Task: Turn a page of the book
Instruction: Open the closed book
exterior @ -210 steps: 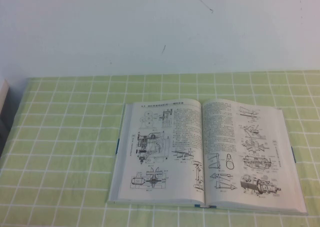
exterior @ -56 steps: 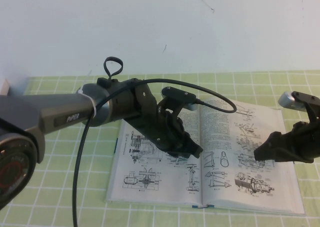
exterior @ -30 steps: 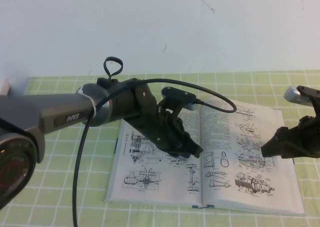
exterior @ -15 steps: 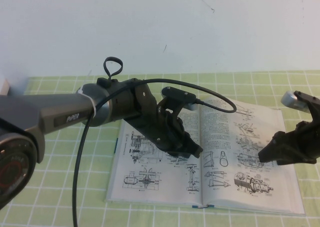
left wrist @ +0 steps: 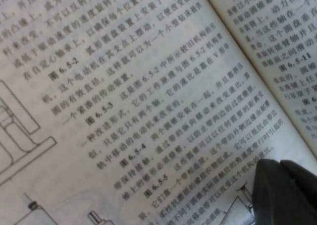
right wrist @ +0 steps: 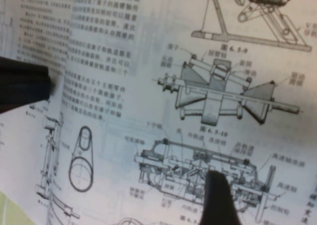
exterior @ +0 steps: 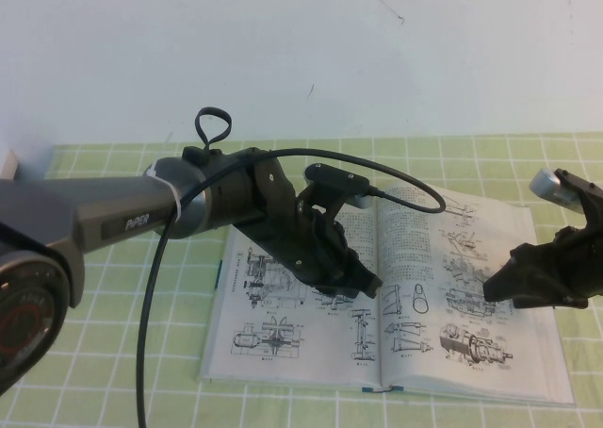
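Observation:
The book (exterior: pixel 273 348) lies open and flat on the table, with thin blue cover edges. My left gripper (exterior: pixel 370 283) is shut, its tip resting on the left-hand leaf close to the gutter; in the left wrist view its dark fingers (left wrist: pixel 285 193) sit on the printed text. My right gripper (exterior: pixel 490 291) is open and empty, its tip on or just above the right-hand page (exterior: pixel 424 225). In the right wrist view its fingertip (right wrist: pixel 218 197) is over a machine-part drawing on that page (right wrist: pixel 148 61). The page lies flat.
A green checked cloth (exterior: pixel 113 353) covers the table. A white wall stands behind. A pale object (exterior: pixel 8 164) shows at the far left edge. The left arm's cable (exterior: pixel 151 305) hangs over the cloth. The left gripper shows as a dark shape (right wrist: pixel 22 84) in the right wrist view.
Seven seconds ago neither arm was over the book. In the last second my right gripper shifted slightly left and up over the right-hand page. The left arm has not moved in that second.

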You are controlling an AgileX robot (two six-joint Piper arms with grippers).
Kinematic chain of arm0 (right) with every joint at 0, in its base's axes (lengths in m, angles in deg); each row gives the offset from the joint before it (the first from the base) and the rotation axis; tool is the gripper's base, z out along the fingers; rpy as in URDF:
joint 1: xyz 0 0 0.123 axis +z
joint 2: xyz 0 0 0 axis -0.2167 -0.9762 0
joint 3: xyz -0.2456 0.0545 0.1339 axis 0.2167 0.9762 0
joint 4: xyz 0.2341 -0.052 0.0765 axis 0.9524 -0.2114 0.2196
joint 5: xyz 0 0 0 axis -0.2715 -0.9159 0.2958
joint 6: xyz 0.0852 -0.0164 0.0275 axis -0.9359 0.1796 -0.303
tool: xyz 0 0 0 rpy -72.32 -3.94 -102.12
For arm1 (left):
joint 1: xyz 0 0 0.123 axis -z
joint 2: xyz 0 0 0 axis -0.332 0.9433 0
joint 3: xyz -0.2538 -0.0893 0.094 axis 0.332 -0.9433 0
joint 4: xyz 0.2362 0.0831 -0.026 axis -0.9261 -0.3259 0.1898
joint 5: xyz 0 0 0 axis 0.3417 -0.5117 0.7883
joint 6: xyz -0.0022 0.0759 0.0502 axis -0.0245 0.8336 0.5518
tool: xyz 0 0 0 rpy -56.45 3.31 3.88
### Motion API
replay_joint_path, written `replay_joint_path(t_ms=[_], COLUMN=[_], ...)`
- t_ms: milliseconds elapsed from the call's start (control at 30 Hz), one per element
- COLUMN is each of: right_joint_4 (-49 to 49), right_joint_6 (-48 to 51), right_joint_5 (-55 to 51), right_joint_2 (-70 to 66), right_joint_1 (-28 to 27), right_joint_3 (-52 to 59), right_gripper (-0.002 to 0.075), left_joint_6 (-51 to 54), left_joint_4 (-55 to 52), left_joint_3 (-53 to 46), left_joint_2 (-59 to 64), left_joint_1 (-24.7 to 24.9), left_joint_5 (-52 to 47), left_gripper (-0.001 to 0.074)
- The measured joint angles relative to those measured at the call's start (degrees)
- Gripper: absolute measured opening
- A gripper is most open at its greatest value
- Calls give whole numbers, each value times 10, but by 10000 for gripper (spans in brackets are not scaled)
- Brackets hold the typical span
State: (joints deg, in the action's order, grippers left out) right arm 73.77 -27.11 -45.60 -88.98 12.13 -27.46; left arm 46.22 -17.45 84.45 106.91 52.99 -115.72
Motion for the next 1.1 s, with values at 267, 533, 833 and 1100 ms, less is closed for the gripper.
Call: replay_joint_path(t_ms=[267, 533, 833, 1100], right_joint_4=[-4, -24, 57, 184], right_joint_6=[4, 25, 113, 156], right_joint_5=[-25, 4, 55, 43], right_joint_2=[20, 133, 131, 59], right_joint_1=[-21, -53, -47, -47], right_joint_3=[-3, 49, 99, 99], right_gripper=[298, 35, 116, 445], left_joint_6=[0, 0, 1, 1], left_joint_4=[1, 2, 1, 2], left_joint_3=[0, 0, 0, 0], left_joint_2=[0, 0, 0, 0], left_joint_1=[0, 0, 0, 0], left_joint_5=[0, 1, 1, 1], left_gripper=[-4, -4, -4, -4])
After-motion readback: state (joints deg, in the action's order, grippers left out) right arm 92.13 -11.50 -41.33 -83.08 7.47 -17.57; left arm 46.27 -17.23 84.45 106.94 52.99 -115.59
